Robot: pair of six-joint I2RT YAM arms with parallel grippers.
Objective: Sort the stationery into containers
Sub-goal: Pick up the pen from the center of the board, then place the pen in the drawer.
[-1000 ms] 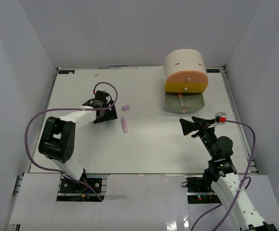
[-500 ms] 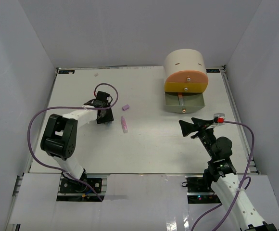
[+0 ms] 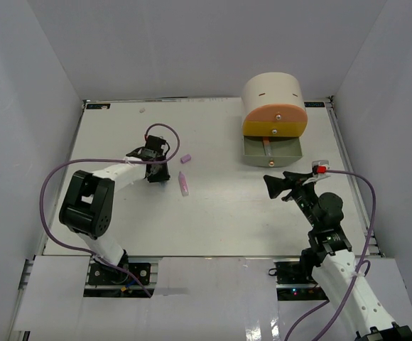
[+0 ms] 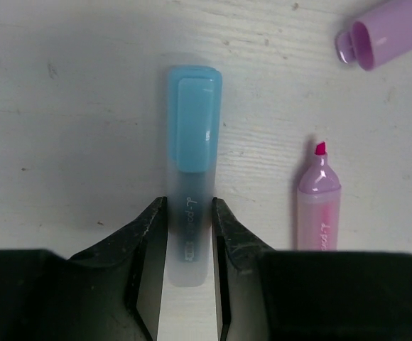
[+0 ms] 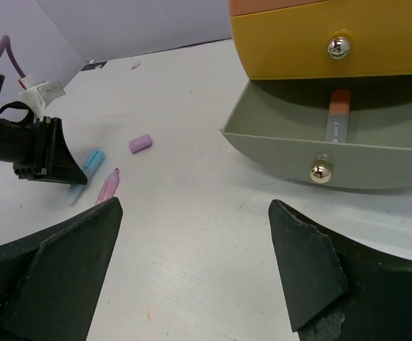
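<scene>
R pincer [image 5: 193,206] is hanging spread wide over the near-right bench [image 3: 220,213], holding nothing, same pose as a sec ago. The change is at the L pincer [image 4: 190,213]: it was spread over the blue marker [image 4: 192,128] and is now pinching its barrel end, both fingers touching the sides, cap end pointing away. Marker is lying flat on the bench, not lifted yet. Looks like the grasp is landing, lift prob next. Just right of it the pink marker [image 4: 318,206] is lying uncapped, tip showing. Purple cap [image 4: 391,32] is sitting further out, apart from it. Far right: organiser [image 3: 271,89] w/ grey drawer [image 5: 291,145] standing open, one orange-capped marker [image 5: 337,114] lying inside. Yellow drawer [image 5: 291,42] above is staying shut. Drop-off looks ready; blue one prob going next, 3 bits on bench still waiting.
</scene>
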